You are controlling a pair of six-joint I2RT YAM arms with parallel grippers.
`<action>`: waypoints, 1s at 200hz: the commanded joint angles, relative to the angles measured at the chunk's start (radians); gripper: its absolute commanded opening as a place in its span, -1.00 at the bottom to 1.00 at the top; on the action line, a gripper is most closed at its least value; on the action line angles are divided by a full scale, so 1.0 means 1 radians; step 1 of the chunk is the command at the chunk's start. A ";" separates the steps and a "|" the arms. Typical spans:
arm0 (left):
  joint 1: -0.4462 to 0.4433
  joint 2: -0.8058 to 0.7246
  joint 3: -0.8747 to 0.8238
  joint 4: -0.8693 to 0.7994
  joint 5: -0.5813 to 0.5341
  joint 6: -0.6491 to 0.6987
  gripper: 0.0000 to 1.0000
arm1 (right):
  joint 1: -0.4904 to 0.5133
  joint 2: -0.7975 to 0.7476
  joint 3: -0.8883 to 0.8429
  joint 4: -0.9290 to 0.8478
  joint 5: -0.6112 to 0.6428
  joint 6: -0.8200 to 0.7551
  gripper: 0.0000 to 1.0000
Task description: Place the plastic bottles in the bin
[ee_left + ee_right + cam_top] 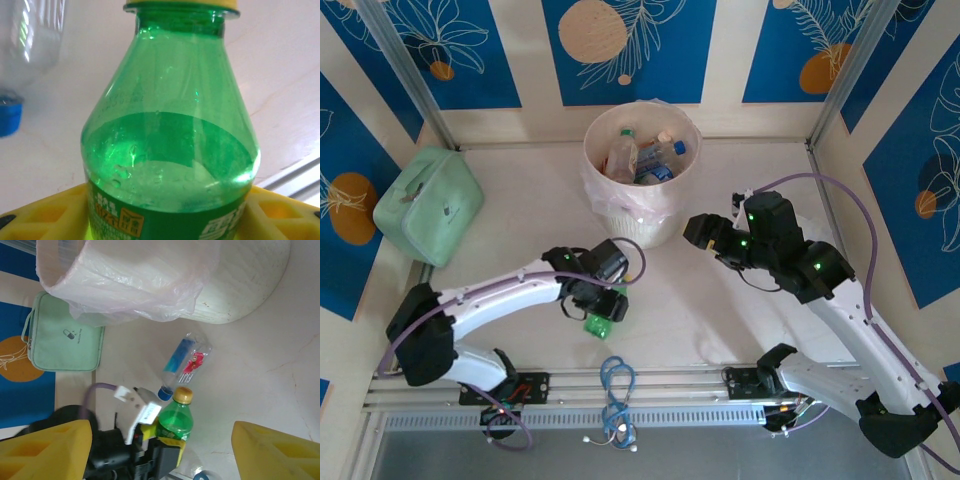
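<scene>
— Where is the green bottle (170, 150)?

— On the near side of the table, in front of the bin (655, 228) and well apart from it. It sits between the fingers (45, 212) of the left gripper (598, 312).

— How does it lie?

— Its yellow-capped neck points toward the bin, across the line of the fingers, so they flank its lower, labelled body. I cannot tell whether it rests on the table.

— Is it gripped?

— The yellow fingers stand close against both sides. Whether they are clamped I cannot tell.

— And the other arm?

— The right gripper (703, 233) hangs just right of the bin with its jaws wide apart and nothing between them. The left arm is plainly nearer this bottle.

— Anything close by?

— A clear bottle (182, 362) with a blue label lies just beyond, its blue cap pointing toward the green one.

— So the move ahead?

— Probably a lift and carry forward to the bin's mouth, once the grip is sure.
</scene>
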 commanded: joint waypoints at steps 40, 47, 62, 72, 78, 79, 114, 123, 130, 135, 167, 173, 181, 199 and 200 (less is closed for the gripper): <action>-0.011 -0.127 0.215 -0.067 0.041 0.107 0.16 | 0.044 0.047 0.032 0.029 -0.083 -0.010 0.42; -0.011 -0.139 0.229 -0.063 0.048 0.110 0.16 | 0.053 0.059 0.044 0.029 -0.088 -0.014 0.42; -0.011 -0.161 0.254 -0.053 0.075 0.124 0.15 | 0.076 0.093 0.074 0.028 -0.092 -0.029 0.42; -0.011 -0.168 0.267 -0.050 0.102 0.139 0.15 | 0.094 0.117 0.099 0.023 -0.091 -0.039 0.43; -0.011 -0.172 0.273 -0.051 0.117 0.147 0.15 | 0.104 0.132 0.114 0.023 -0.088 -0.045 0.42; -0.011 -0.173 0.274 -0.051 0.119 0.148 0.15 | 0.106 0.133 0.116 0.023 -0.087 -0.046 0.42; -0.011 -0.188 0.295 -0.054 0.176 0.191 0.11 | 0.140 0.203 0.192 0.038 -0.087 -0.070 0.42; -0.011 -0.196 0.299 -0.052 0.178 0.195 0.12 | 0.146 0.221 0.205 0.042 -0.089 -0.073 0.39; -0.011 -0.202 0.300 -0.049 0.175 0.197 0.12 | 0.151 0.233 0.213 0.043 -0.087 -0.076 0.36; -0.011 -0.207 0.302 -0.044 0.173 0.197 0.12 | 0.157 0.240 0.216 0.045 -0.086 -0.076 0.33; -0.011 -0.222 0.306 -0.026 0.173 0.195 0.12 | 0.186 0.269 0.224 0.054 -0.078 -0.076 0.22; -0.011 -0.223 0.305 -0.024 0.175 0.195 0.12 | 0.189 0.273 0.226 0.052 -0.077 -0.076 0.21; -0.011 -0.221 0.306 -0.024 0.176 0.194 0.12 | 0.195 0.278 0.229 0.050 -0.074 -0.078 0.21; -0.011 -0.223 0.302 -0.017 0.183 0.195 0.11 | 0.204 0.282 0.230 0.049 -0.069 -0.078 0.14; -0.011 -0.222 0.302 -0.017 0.184 0.195 0.11 | 0.204 0.282 0.230 0.049 -0.069 -0.078 0.14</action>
